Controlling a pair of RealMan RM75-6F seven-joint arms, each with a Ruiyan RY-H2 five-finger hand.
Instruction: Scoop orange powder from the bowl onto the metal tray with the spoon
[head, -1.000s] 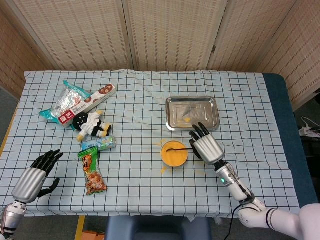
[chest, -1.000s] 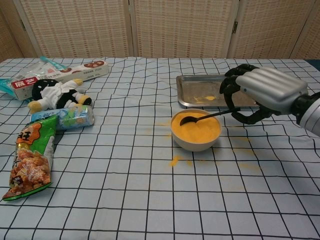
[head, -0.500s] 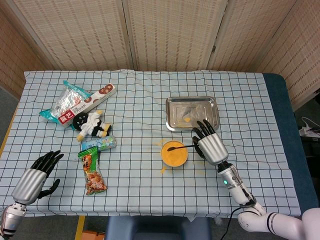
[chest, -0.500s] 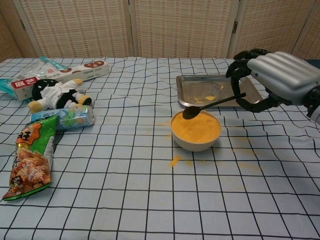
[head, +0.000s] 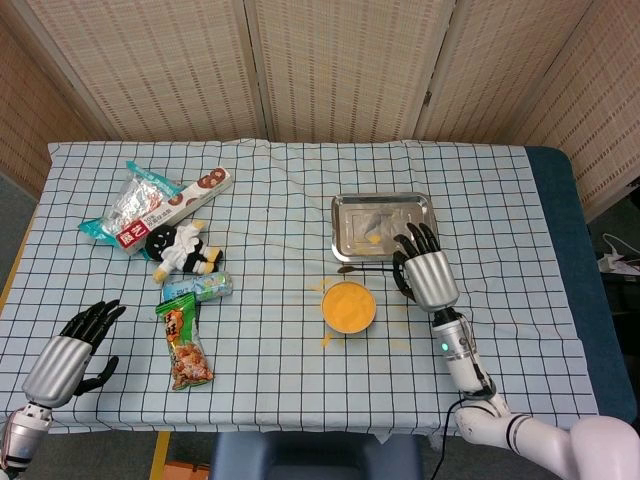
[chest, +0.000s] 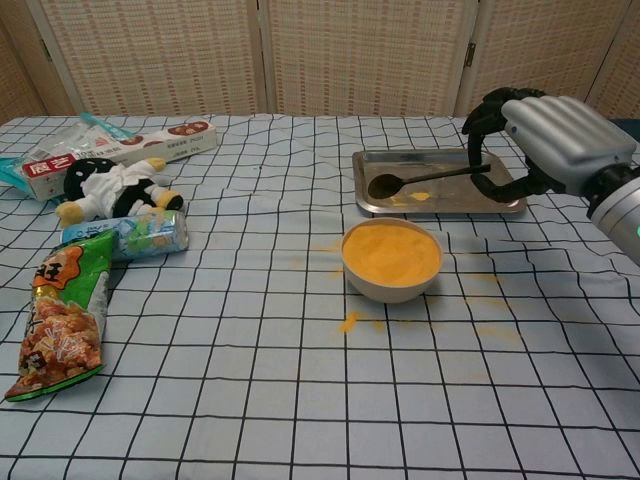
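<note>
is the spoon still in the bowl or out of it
Out: the right hand holds the spoon lifted clear of the bowl, toward the metal tray.

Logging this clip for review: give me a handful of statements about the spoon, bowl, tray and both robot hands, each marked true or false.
1. The right robot hand holds the black spoon. True.
2. The spoon's head sits inside the bowl. False: it is over the metal tray's left end.
3. The bowl contains orange powder. True.
4. The left robot hand grips the snack bag. False: it holds nothing and lies apart from the bag.
5. Orange powder is spilled on the checked tablecloth beside the bowl. True.
6. The tray holds no powder. False: a small orange patch lies in it.
</note>
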